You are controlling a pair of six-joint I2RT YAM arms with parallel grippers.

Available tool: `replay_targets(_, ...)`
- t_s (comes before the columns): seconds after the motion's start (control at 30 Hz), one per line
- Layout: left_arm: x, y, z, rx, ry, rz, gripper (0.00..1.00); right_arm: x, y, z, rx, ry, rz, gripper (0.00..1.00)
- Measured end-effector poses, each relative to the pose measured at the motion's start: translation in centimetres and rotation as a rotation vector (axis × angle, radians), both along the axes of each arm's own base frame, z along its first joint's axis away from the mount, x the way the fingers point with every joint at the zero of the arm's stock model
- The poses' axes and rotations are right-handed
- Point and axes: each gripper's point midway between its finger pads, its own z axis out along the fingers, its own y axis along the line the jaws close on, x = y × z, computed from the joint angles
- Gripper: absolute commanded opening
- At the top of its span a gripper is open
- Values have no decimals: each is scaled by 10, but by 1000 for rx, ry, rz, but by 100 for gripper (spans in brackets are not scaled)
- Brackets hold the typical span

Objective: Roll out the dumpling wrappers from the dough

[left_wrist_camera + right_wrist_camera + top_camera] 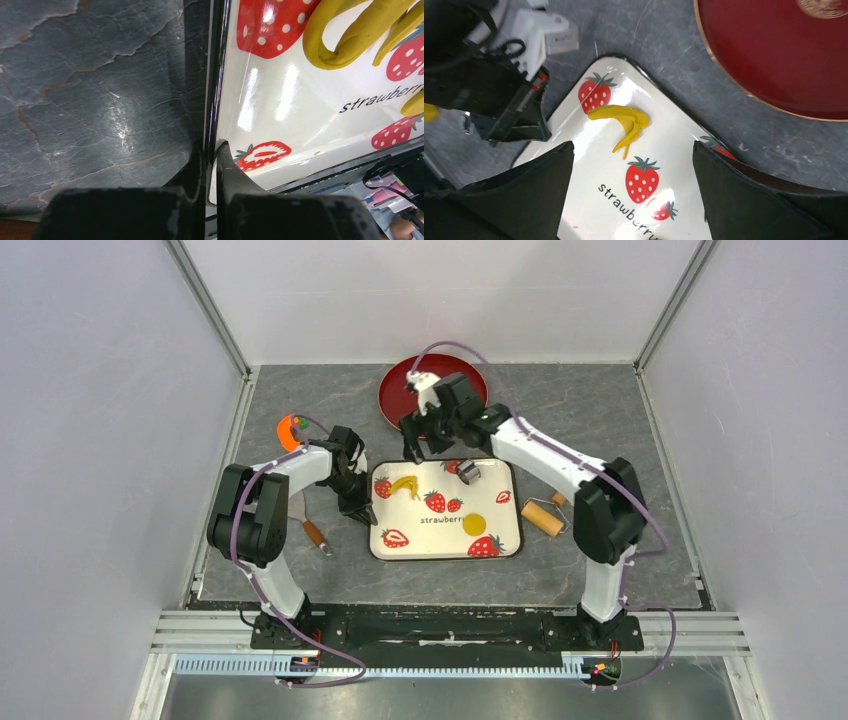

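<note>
While the left hand (212, 150) pinches the tray (280, 100), the right hand (633, 147) hangs spread above it.

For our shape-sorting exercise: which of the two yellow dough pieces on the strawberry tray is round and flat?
The small disc by the tray's near edge, right of centre; the other, a curved scrap, lies near the far-left corner.

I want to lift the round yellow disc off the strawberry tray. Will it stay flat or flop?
The disc looks very thin and lies flat, so it would probably droop or fold when lifted by one edge. The tray is glossy, so it may slide if pushed, though soft dough could also stick.
</note>
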Motion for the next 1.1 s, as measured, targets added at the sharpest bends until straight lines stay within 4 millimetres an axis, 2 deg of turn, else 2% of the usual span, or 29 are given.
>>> replay_targets(0.1,0,0,0,0,0,0,2,12,-22,34,96,-23,-50,88)
replay_targets(0.17,0,0,0,0,0,0,2,22,-47,47,140,-29,-97,87)
replay_targets(0.23,0,0,0,0,0,-1,2,33,-73,51,167,-24,-147,86)
replay_targets(0.37,0,0,0,0,-1,-1,2,48,-126,31,181,34,-243,81)
replay_targets(0.5,0,0,0,0,-2,-7,2,46,-155,1,202,142,-277,69)
replay_targets(0.63,0,0,0,0,-4,-11,2,42,-157,-25,245,250,-256,62)
replay_targets(0.9,0,0,0,-1,-5,-14,2,24,-139,-66,305,435,-194,50)
replay_targets(1.1,0,0,0,-1,-5,-15,2,8,-136,-80,322,511,-171,42)
